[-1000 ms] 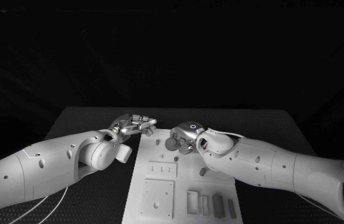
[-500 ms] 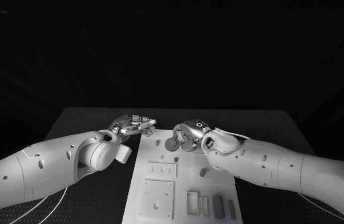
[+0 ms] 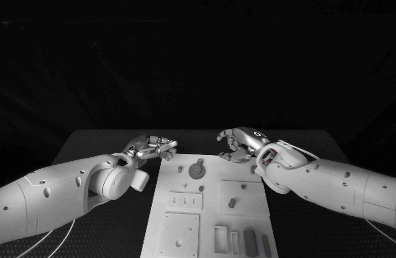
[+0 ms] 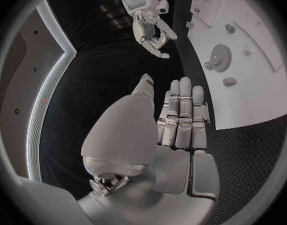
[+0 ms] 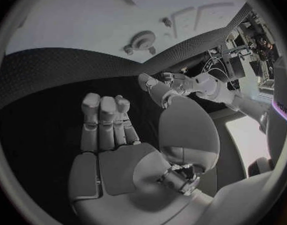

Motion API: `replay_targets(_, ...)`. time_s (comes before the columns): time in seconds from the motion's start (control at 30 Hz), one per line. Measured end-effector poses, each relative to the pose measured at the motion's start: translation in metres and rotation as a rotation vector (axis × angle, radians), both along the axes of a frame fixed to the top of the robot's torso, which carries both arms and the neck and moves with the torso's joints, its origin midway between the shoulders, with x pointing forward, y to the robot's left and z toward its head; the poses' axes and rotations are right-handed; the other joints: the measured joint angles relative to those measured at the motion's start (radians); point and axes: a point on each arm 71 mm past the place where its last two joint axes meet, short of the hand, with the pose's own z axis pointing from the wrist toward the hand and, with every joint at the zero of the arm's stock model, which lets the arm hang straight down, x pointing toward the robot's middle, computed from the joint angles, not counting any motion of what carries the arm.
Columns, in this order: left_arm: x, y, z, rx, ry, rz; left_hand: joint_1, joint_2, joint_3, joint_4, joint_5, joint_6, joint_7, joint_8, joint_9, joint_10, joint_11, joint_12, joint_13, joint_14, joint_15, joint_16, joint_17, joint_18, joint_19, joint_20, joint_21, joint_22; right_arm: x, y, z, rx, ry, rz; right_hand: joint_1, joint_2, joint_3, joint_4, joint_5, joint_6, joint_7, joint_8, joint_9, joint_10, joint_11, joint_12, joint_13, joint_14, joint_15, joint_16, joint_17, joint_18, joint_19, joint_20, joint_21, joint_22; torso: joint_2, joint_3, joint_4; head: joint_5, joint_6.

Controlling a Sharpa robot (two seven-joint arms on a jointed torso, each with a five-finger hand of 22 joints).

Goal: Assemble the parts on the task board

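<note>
1. No readable writing on anything here.
2. The white task board (image 3: 248, 192) lies flat on the dark textured tabletop (image 3: 99, 141), with rectangular recesses and slots at its near end.
3. A round toothed gear (image 3: 196, 170) sits on the board's far end, with small parts (image 3: 233, 202) further down.
4. Left robot hand (image 3: 151, 146) and right robot hand (image 3: 239, 142) hover by the far corners, fingers loosely curled, holding nothing.

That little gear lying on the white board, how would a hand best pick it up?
Probably from straight above, pinching across the toothed rim. The gear lies flat on the task board, so its faces offer no grip; only its edge does. A small part touches it on one side in the left wrist view, so the fingers should come in on the free sides. Both the left hand and right hand are near and hold nothing.
</note>
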Motion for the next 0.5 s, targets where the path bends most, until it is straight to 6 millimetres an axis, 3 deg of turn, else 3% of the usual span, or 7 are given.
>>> replay_targets(0.1,0.001,0.002,0.0,0.002,-0.001,0.005,0.0,0.0,0.0,0.0,0.0,0.0,0.0,0.0,0.0,0.0,0.0,0.0,0.0,0.0,0.0,0.0,0.0,0.0,0.0,0.0,0.0,0.0,-0.001,-0.016,-0.001,0.007,0.027,-0.015,0.003,0.003,0.0,0.0,0.0,-0.001,0.001,0.001,0.0,-0.002,0.002,0.0,-0.002,-0.005,0.005,0.0,-0.001,0.001,-0.005,-0.002,-0.005,-0.001,-0.003,0.0035,-0.0064,0.001,0.002)
replay_targets(0.37,0.002,0.001,-0.005,0.004,0.006,0.008,0.0,0.0,0.0,0.0,0.0,0.0,0.0,0.0,0.002,0.0,0.0,0.0,0.003,0.0,0.0,0.0,0.0,0.0,0.0,0.0,0.0,0.0,0.001,-0.056,-0.01,0.004,0.118,-0.04,0.021,0.021,-0.004,-0.01,0.0,-0.001,0.002,0.005,0.0,-0.002,0.002,0.0,-0.003,-0.014,0.013,-0.006,-0.001,0.005,-0.016,0.005,-0.006,-0.001,-0.012,0.0174,-0.0254,0.004,0.004)
replay_targets(0.5,0.002,0.002,-0.008,0.005,0.011,0.009,0.0,0.0,0.0,0.0,0.0,0.0,0.0,0.0,0.001,0.0,0.0,0.0,0.003,0.0,0.0,0.0,0.001,0.0,0.0,0.0,0.0,0.0,0.001,-0.072,-0.02,-0.003,0.157,-0.056,0.024,0.018,-0.011,-0.017,0.001,-0.002,0.002,0.005,0.0,-0.005,0.006,0.0,-0.003,-0.014,0.013,-0.007,-0.001,0.006,-0.023,0.006,-0.006,0.002,-0.016,0.0251,-0.0329,0.006,0.005)
